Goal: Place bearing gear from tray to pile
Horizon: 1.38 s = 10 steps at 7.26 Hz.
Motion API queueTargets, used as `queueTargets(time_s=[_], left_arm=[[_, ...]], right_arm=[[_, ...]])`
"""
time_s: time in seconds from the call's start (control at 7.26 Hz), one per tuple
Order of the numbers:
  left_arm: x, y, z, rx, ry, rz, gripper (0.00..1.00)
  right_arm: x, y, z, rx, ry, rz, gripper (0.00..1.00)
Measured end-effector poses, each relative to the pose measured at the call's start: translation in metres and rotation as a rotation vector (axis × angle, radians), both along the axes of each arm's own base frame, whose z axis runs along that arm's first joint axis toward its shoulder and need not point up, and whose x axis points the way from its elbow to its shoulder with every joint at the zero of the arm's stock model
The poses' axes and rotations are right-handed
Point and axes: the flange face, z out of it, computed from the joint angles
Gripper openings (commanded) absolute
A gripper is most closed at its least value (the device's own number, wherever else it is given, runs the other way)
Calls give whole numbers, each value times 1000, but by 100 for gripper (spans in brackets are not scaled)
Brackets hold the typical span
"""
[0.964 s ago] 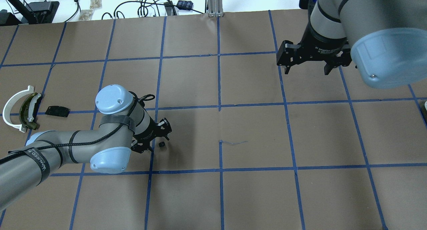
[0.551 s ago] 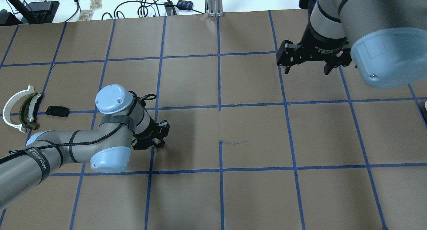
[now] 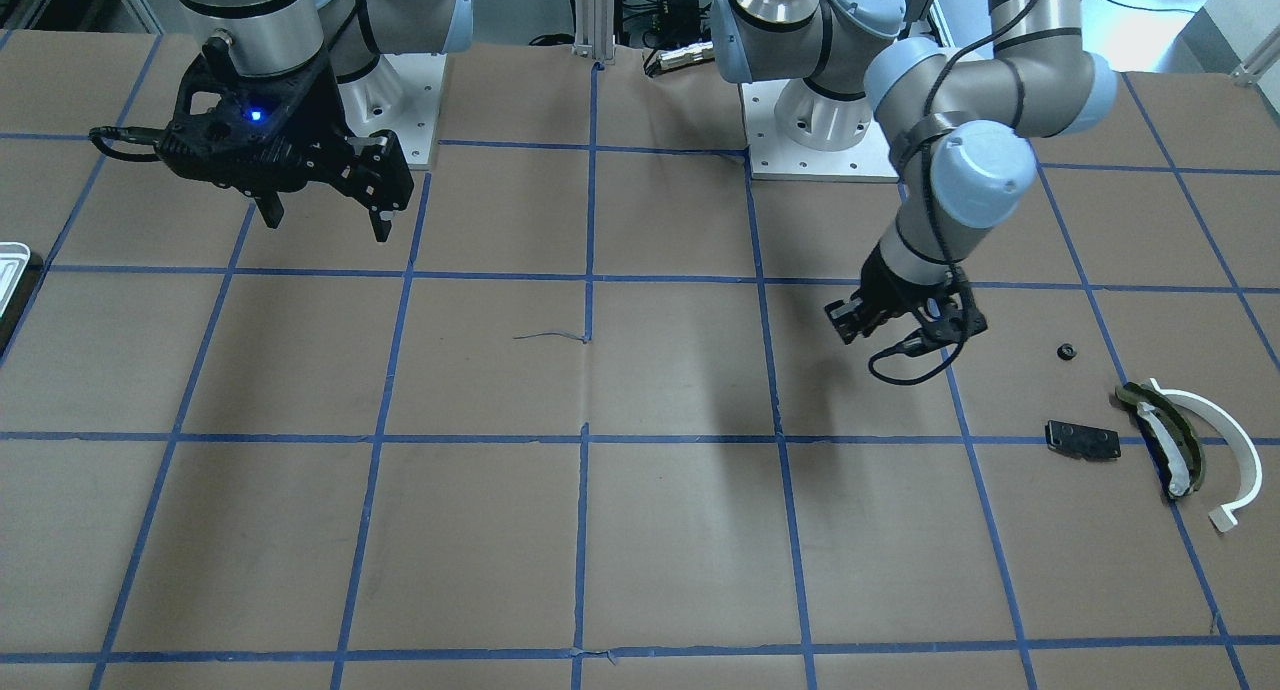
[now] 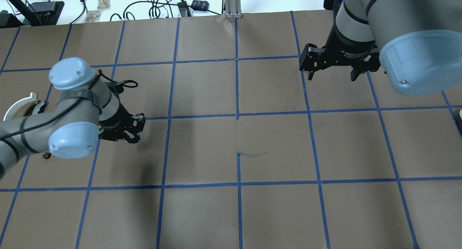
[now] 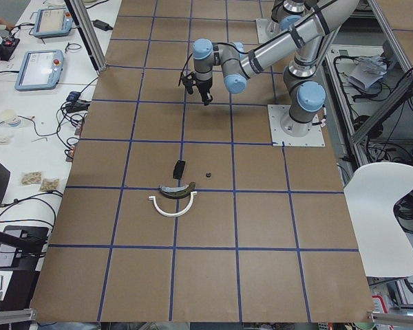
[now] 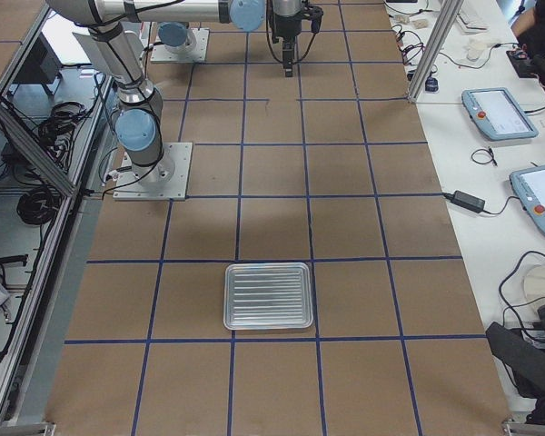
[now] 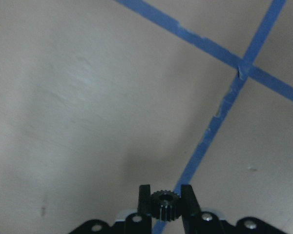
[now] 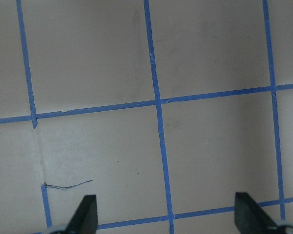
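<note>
Swinging out toward its own end of the table, the left gripper (image 7: 165,191) is now hanging near the pile (image 3: 1160,425) rather than by the centre, and it is carrying the gear (image 7: 162,207) clamped between its fingers, clear of the paper. Nearest the robot, a small black ring (image 4: 46,155) is lying just short of the pile's black plate (image 3: 1082,439), olive piece (image 3: 1175,460) and white arc (image 3: 1245,450). Brown paper (image 4: 274,144) is covering the table, blue tape (image 4: 237,97) is dividing it into squares, and a thin thread (image 4: 252,154) is lying at mid-table. Farther out, the right gripper (image 4: 332,77) is hovering with fingers wide apart, holding nothing. The tray (image 6: 268,296) is sitting at the robot's right end, well apart. Beyond the far edge, cables (image 4: 158,5) are sprawling over a white bench
</note>
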Motion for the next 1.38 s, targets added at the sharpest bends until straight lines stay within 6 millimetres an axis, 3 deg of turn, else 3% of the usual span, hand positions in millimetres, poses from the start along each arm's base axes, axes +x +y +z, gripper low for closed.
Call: queueTargets(time_s=[0.14, 0.28, 0.41, 0.55, 0.96, 1.24, 1.38], left_arm=[[73, 3, 22, 38, -26, -124, 0], [141, 15, 28, 63, -19, -214, 0], [194, 23, 25, 61, -17, -279, 0], [222, 23, 14, 42, -23, -325, 0], [244, -5, -36, -93, 36, -367, 0], [248, -9, -53, -104, 46, -368, 10], [251, -9, -59, -106, 44, -365, 29]], right_arm=[[0, 0, 0, 0, 0, -1, 100], [0, 0, 0, 0, 0, -1, 100], [0, 0, 0, -1, 0, -1, 100], [0, 0, 0, -2, 0, -1, 100], [0, 0, 1, -3, -1, -1, 100], [0, 0, 1, -2, -1, -2, 100], [0, 0, 1, -3, -1, -4, 100]])
